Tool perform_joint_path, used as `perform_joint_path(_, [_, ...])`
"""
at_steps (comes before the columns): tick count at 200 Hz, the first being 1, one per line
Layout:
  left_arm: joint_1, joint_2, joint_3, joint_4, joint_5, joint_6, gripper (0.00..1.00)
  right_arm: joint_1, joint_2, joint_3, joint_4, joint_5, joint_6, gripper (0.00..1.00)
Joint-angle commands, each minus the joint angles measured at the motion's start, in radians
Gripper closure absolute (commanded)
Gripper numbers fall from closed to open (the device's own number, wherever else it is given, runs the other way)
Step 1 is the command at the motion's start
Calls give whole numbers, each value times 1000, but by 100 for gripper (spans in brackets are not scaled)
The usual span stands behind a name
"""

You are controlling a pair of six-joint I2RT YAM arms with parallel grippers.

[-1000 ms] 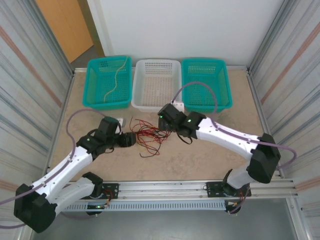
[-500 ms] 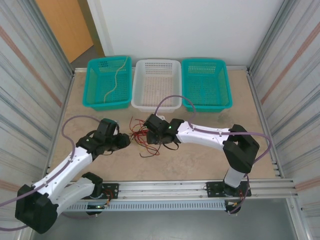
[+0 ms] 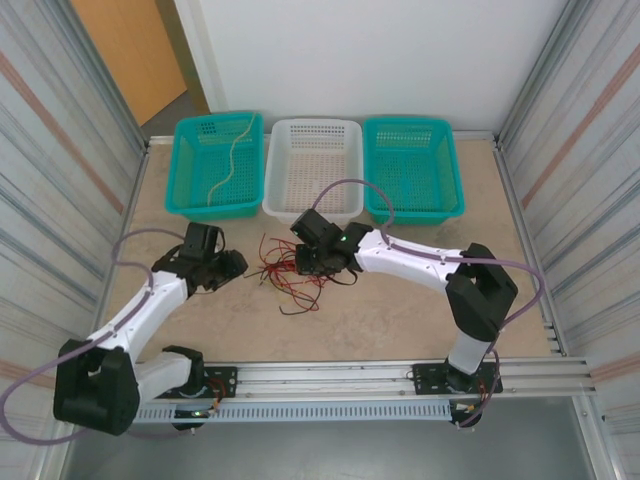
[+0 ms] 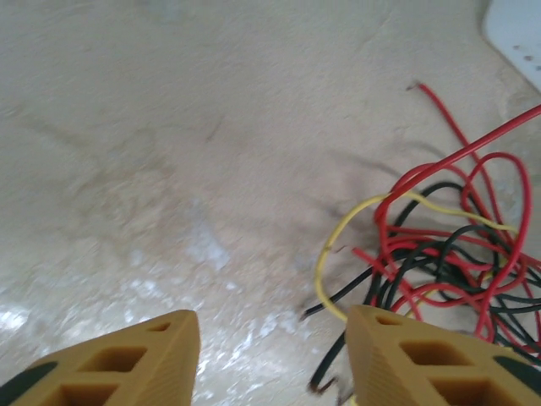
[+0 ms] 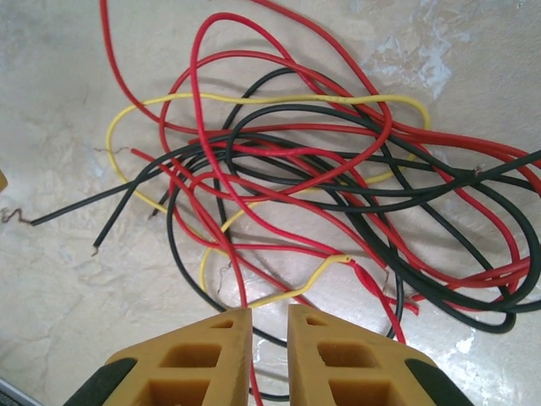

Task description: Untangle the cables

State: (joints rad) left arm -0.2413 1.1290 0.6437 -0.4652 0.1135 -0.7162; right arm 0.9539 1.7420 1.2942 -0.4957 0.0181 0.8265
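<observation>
1. The cables (image 3: 296, 272) lie in one red, black and yellow knot on the tabletop (image 3: 400, 320), just in front of the white basket (image 3: 312, 160) and between my two arms.
2. My right end effector (image 5: 270, 315) hangs over the near side of the knot. Its fingers are drawn almost together, with only a thin slit between them. A red strand and a yellow end run right up to the tips (whether either is actually pinched I cannot tell).
3. My left end effector (image 4: 272, 326) sits low at the knot's left edge, fingers well apart and nothing between them.
4. The step in hand, as I judge it, is singling out one strand. I should grip just one, close to a free end and not at a crossing.
5. My left side could take one of the loose black ends lying toward it (or simply press the heap down), so the bundle does not drag along.
6. The pull should be slow and follow the strand's own run. If the whole knot slides, I should let go and pick a cleaner spot.
</observation>
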Motion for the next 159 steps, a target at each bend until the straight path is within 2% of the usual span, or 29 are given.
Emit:
perform_joint_path(1, [-4,117,28,95,71,21,60,-10,16,33,-12,-21,-4,83])
perform_joint_path(15, [-28,174,27,145,87,8,63,-1,0,31,-4,-18,3,83])
perform_joint_path(40, [-56,245,36,227,49,9,60,22,-38,2,-11,18,14,82])
perform_joint_path(60, [-57,315,66,248,51,1,68,23,-68,-24,-30,22,25,83])
perform_joint_path(88, [-82,334,64,259,23,-8,76,22,-126,-49,-68,45,17,82])
perform_joint_path(135, [-107,220,58,186,26,50,97,9,-179,-72,-65,58,-1,82])
perform_joint_path(159, [-176,66,86,100,3,76,96,14,-189,-53,-42,37,-47,79])
